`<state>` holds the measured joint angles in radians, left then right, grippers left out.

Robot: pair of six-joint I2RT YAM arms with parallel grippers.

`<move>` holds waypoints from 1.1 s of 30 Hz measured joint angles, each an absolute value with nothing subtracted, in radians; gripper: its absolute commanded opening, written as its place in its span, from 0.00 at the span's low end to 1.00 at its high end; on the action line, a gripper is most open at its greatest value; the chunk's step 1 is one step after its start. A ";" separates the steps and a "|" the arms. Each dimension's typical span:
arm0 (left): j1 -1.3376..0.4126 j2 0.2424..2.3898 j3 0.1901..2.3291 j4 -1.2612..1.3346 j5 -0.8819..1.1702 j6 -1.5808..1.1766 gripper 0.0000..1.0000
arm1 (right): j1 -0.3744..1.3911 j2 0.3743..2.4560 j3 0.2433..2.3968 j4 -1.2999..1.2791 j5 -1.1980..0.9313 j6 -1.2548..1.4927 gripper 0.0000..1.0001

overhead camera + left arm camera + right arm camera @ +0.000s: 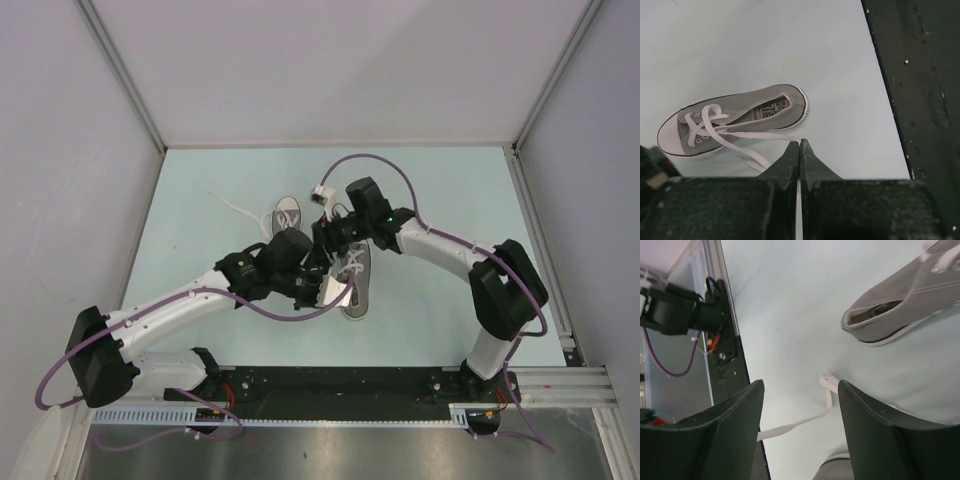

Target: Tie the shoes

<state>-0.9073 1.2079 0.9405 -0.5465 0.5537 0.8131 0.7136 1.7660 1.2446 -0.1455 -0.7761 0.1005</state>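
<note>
We are finding the left gripper (799, 146) clenched, its jaws pinching a white lace (765, 135) that is running to a grey shoe (740, 117) sitting on its sole on the pale table (790, 40) just beyond. The right gripper (800, 385) is standing released, grasping nothing. A loose lace end (826, 401) is lying on the table between its fingers, with a grey sneaker (900, 315) resting beyond them.

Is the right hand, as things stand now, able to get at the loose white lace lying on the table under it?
Probably yes: the right hand is open, the lace lies on the table between its jaws, and nothing covers it.
</note>
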 measured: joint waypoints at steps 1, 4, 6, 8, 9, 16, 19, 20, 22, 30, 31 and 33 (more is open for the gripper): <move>-0.907 1.208 0.941 -0.535 0.554 0.792 0.00 | 0.697 1.747 1.248 -0.157 -0.777 0.095 0.69; -0.886 1.218 0.941 -0.503 0.562 0.732 0.00 | 0.620 1.677 1.259 -0.197 -0.780 0.071 0.70; -0.853 1.240 0.950 -0.482 0.585 0.678 0.00 | 0.560 1.637 1.269 -0.228 -0.788 0.052 0.70; -0.803 1.277 0.973 -0.462 0.604 0.625 0.00 | 0.493 1.602 1.278 -0.267 -0.806 0.035 0.70; -0.781 1.296 0.985 -0.447 0.611 0.599 0.00 | 0.461 1.591 1.281 -0.288 -0.818 0.025 0.70; -0.682 1.417 1.076 -0.351 0.649 0.443 0.00 | 0.385 1.565 1.278 -0.423 -0.864 -0.012 0.81; -0.658 1.468 1.119 -0.316 0.665 0.377 0.00 | 0.393 1.540 1.247 -0.432 -0.863 -0.001 0.94; -0.648 1.487 1.137 -0.313 0.670 0.356 0.01 | 0.396 1.529 1.233 -0.428 -0.860 0.003 0.94; -0.629 1.526 1.179 -0.308 0.677 0.327 0.03 | 0.400 1.509 1.204 -0.414 -0.852 0.019 0.93; -0.599 1.707 1.452 -0.463 0.693 0.397 0.04 | 0.453 1.510 1.155 -0.338 -0.805 0.051 0.81; -0.599 1.717 1.468 -0.486 0.695 0.413 0.04 | 0.462 1.520 1.154 -0.323 -0.796 0.051 0.75; -0.595 1.728 1.478 -0.527 0.699 0.445 0.04 | 0.473 1.542 1.154 -0.303 -0.785 0.048 0.67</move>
